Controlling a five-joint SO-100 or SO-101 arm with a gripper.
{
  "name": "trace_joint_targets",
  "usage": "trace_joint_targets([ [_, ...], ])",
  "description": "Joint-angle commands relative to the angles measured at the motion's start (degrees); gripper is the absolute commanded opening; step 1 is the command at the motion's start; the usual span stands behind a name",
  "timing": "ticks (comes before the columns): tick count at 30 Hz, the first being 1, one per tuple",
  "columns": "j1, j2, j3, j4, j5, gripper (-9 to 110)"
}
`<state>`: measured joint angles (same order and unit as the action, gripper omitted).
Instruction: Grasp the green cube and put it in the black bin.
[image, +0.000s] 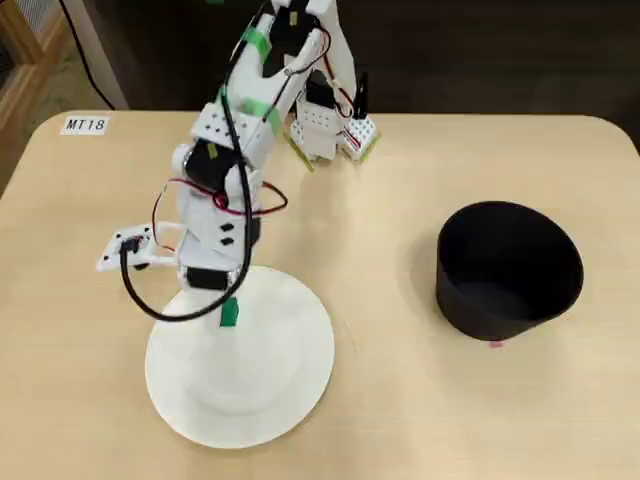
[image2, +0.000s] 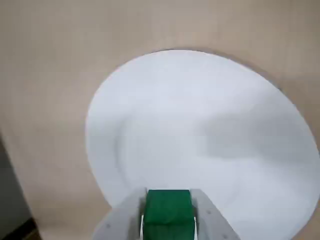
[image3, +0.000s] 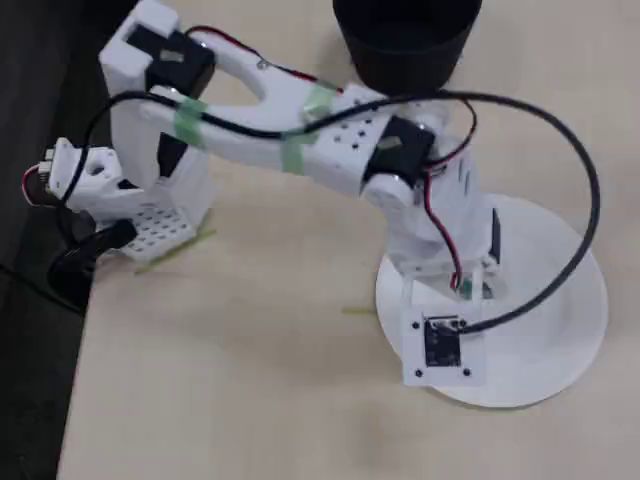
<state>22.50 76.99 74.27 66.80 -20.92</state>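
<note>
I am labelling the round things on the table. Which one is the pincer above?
The white plate. The pincer, shut on the green cube, is above it; the black bin stands apart.

The arm reaches forward and bends down, its tool (image2: 167, 220) clamped on a block, pointing downward.

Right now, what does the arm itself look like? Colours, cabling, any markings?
White printed-plastic arm with black servo blocks at the joints. Green tape strips wrap the upper links. A thick black cable loops along it, beside thin red wires near the wrist. A small white-mounted camera board sits at the wrist. The end effector has white fingers.
</note>
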Motion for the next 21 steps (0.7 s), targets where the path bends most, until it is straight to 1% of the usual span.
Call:
trace_joint_targets([
  [1, -1.58, 10.11, -4.66, 2.72, 7.03, 0],
  [6, -7.38, 19.95, -5.01, 2.55, 21.62, 0],
  [12, -17.40, 26.02, -6.06, 5.62, 39.02, 0],
  [18, -28.83, 28.65, -6.24, 9.93, 50.71, 0],
  [21, -34.54, 28.13, -7.65, 11.69, 52.38, 0],
])
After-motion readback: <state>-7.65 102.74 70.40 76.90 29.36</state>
